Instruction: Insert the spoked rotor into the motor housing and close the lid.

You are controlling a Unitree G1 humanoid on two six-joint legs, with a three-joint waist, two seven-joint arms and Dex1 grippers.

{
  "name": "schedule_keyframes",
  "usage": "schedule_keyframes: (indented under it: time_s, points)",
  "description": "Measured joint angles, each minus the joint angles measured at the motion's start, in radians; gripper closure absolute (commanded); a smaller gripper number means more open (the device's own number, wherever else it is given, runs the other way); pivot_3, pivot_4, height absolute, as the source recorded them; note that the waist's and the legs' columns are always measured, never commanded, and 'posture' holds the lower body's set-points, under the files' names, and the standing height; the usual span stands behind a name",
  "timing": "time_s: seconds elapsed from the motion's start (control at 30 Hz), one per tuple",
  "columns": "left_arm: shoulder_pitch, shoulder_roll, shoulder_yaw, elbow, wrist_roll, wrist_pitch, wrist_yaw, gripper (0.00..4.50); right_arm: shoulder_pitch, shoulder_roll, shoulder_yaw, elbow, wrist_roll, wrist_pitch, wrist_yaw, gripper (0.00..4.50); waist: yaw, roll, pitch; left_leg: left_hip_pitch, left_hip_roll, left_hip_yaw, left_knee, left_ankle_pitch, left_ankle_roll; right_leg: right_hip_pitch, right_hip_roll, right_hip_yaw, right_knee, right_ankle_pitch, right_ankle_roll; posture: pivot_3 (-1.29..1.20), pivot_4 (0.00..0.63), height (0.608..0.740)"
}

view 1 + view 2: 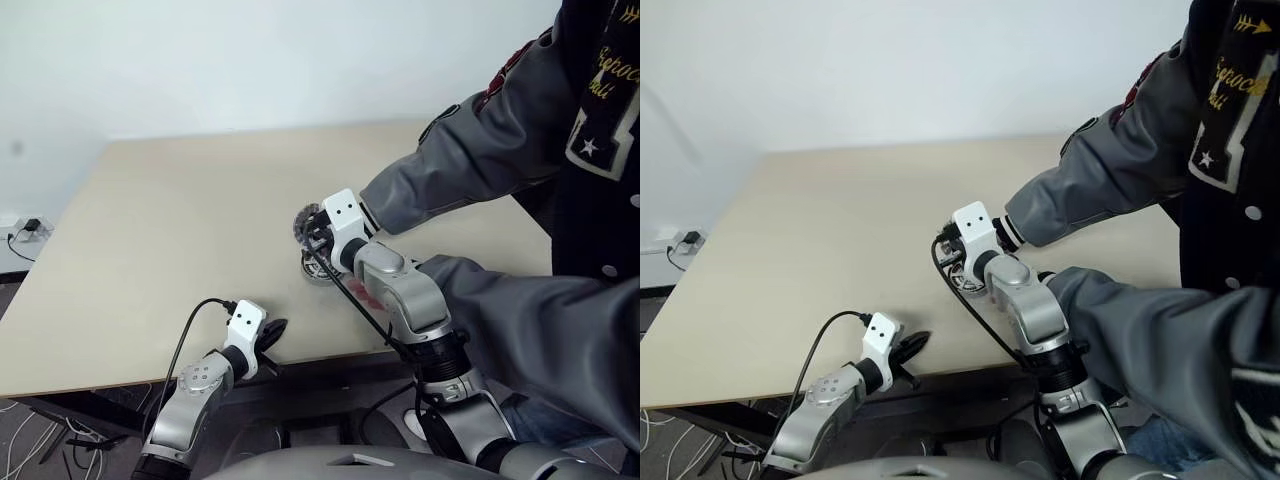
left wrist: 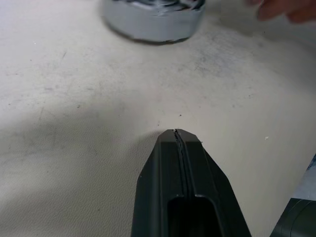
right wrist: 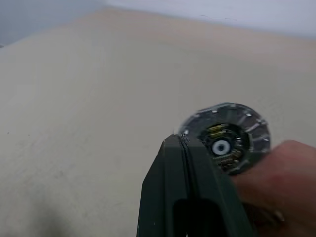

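A person's fingers (image 3: 284, 170) hold the lid (image 3: 224, 138) on edge above the table, its ribbed silver face with the dark centre turned toward my right gripper (image 3: 180, 139). That gripper is shut with nothing between its fingers, and its tip sits just in front of the lid's rim. Below it on the table stands a squat round grey piece, the motor housing (image 1: 318, 268), also seen from the side (image 2: 153, 22). My left gripper (image 2: 177, 132) is shut and empty, low over the table near the front edge (image 1: 270, 335), well short of the housing. The spoked rotor is in the housing.
A person in a grey jacket stands at the right, with one sleeve (image 1: 450, 170) reaching over the beige table (image 1: 180, 230) and the other arm (image 1: 540, 320) beside my right arm. A black cable (image 1: 340, 285) hangs from my right wrist.
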Motion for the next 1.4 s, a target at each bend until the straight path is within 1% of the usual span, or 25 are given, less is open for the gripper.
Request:
schedule_keyframes:
  time_s: [1.4]
  points:
    - [0.002, 0.000, 0.000, 0.000, -0.002, 0.000, -0.001, 4.50, -0.001, 0.002, -0.001, -0.007, 0.013, 0.020, -0.001, 4.49, 0.000, -0.001, 0.000, 0.000, 0.000, 0.000, 0.000, 0.000, 0.000, 0.000, 0.000, 0.000, 0.000, 0.000, 0.000, 0.00, 0.000, 0.740]
